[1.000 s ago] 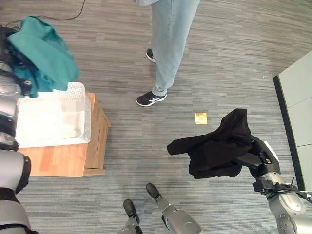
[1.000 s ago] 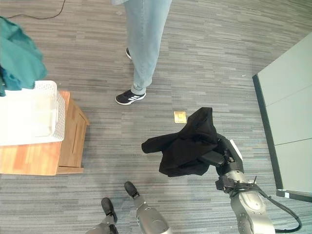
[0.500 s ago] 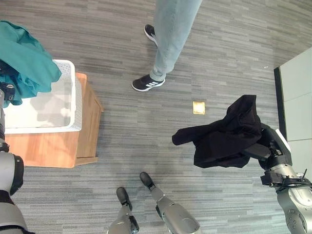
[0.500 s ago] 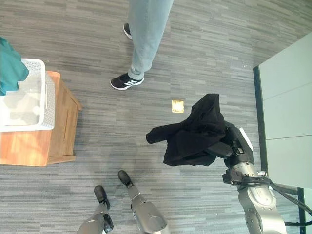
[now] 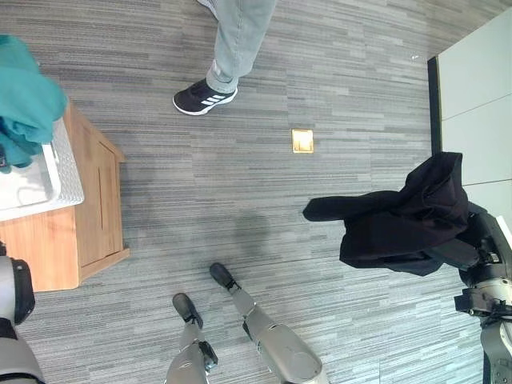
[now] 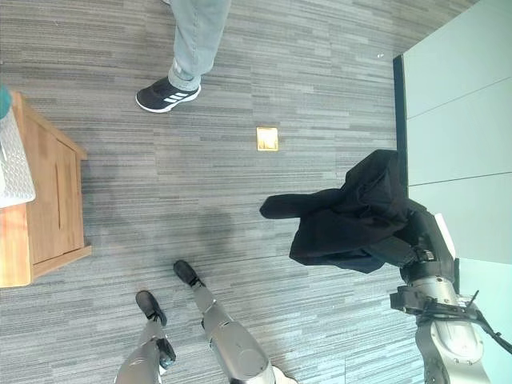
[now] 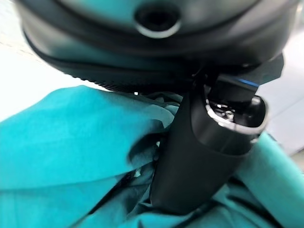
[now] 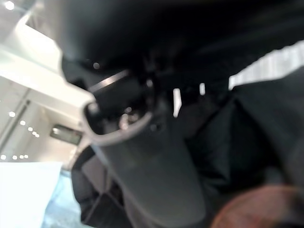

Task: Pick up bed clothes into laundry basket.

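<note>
2 garments are hanging from the robot's hands above a grey striped floor (image 5: pixel 240 200). At the left edge of the left eye view, a teal garment (image 5: pixel 24 100) is bunching over the white laundry basket (image 5: pixel 64 172), its folds drooping past the basket's lattice rim. The left wrist view is looking along the left hand (image 7: pixel 199 156), where a dark thumb is pressing into teal cloth that is wrapping round it on both sides, so this hand is clenching the teal garment. The basket is sitting on a low wooden table (image 5: pixel 88 208), with a bare strip of the tabletop showing at its near side.

Well apart from the basket, at the right side, a black garment (image 5: pixel 408 216) is draping over the right hand (image 5: pixel 480 244), with 1 sleeve sticking out sideways towards the middle of the floor. In the right wrist view the right hand's thumb is lying against black cloth that is surrounding it, and the hand is gripping the garment, which is hanging clear of the floor. A pale panel (image 5: pixel 472 88) with a dark edge is running along the right side, just behind the black garment.

A person in light jeans (image 5: pixel 236 36) and a dark sneaker (image 5: pixel 204 96) is standing at the far side. A small brass floor plate (image 5: pixel 302 141) is lying between the person's shoe and the black garment
</note>
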Tool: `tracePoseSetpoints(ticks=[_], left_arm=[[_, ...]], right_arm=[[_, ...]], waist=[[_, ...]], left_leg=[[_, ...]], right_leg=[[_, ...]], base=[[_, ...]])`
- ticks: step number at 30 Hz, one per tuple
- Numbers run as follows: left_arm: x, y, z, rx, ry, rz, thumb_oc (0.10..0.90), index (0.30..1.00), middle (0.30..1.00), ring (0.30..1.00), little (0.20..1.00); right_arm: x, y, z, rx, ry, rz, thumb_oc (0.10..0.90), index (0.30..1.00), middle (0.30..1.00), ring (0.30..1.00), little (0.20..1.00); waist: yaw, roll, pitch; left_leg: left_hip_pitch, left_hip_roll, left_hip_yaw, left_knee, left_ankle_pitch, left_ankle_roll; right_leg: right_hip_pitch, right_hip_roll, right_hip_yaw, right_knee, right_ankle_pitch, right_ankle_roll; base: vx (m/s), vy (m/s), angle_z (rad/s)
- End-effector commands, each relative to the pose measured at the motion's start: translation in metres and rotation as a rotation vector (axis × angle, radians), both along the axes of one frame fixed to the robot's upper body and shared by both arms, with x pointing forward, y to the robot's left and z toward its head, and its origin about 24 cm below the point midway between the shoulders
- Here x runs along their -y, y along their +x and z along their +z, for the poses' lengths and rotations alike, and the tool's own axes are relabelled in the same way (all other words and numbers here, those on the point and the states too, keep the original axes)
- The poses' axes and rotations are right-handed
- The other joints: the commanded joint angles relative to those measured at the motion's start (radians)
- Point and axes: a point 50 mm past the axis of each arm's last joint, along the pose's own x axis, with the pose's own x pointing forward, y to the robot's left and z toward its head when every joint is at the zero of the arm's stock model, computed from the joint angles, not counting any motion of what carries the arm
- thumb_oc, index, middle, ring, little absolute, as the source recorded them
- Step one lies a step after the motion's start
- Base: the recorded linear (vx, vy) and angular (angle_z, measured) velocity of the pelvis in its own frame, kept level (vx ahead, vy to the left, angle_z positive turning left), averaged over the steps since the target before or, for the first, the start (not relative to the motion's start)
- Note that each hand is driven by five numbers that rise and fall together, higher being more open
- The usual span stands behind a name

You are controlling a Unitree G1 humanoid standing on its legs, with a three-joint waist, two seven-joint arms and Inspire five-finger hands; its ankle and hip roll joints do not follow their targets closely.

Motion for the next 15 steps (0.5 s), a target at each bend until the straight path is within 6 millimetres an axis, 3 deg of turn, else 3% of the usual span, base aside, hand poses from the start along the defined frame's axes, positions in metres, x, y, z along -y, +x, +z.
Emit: tracePoseSetpoints(ticks=[1, 8, 15], left_arm=[[-0.021, -0.037, 0.044, 0.132, 0.123, 0.123, 0.400, 0.300, 0.300, 0.300, 0.300], [-0.023, -0.042, 0.046, 0.158, 0.118, 0.119, 0.400, 0.300, 0.300, 0.300, 0.300], [-0.034, -0.054, 0.038, 0.150, 0.093, 0.150, 0.400, 0.300, 0.300, 0.300, 0.300]], right_arm=[[0.024, -0.010, 0.047, 0.256, -0.081, -0.118, 0.400, 0.300, 0.300, 0.300, 0.300], [0.021, -0.004, 0.055, 0.271, -0.092, -0.065, 0.400, 0.300, 0.300, 0.300, 0.300], [0.018, 0.001, 0.053, 0.250, -0.082, -0.030, 0.400, 0.300, 0.300, 0.300, 0.300]], waist=[[0.023, 0.074, -0.003], [0.049, 0.090, -0.011], [0.065, 0.086, -0.007]], left_leg=[[0.017, -0.020, -0.054, -0.020, -0.017, 0.005], [0.020, -0.027, -0.074, -0.019, -0.019, 0.009], [0.023, -0.028, -0.084, -0.017, -0.016, 0.010]], right_leg=[[0.030, -0.047, -0.078, 0.089, -0.218, 0.101], [0.035, -0.052, -0.098, 0.094, -0.231, 0.099], [0.040, -0.057, -0.114, 0.096, -0.231, 0.099]], base=[[0.00, 0.000, 0.00], [0.00, 0.002, 0.03], [-0.01, 0.000, 0.04]])
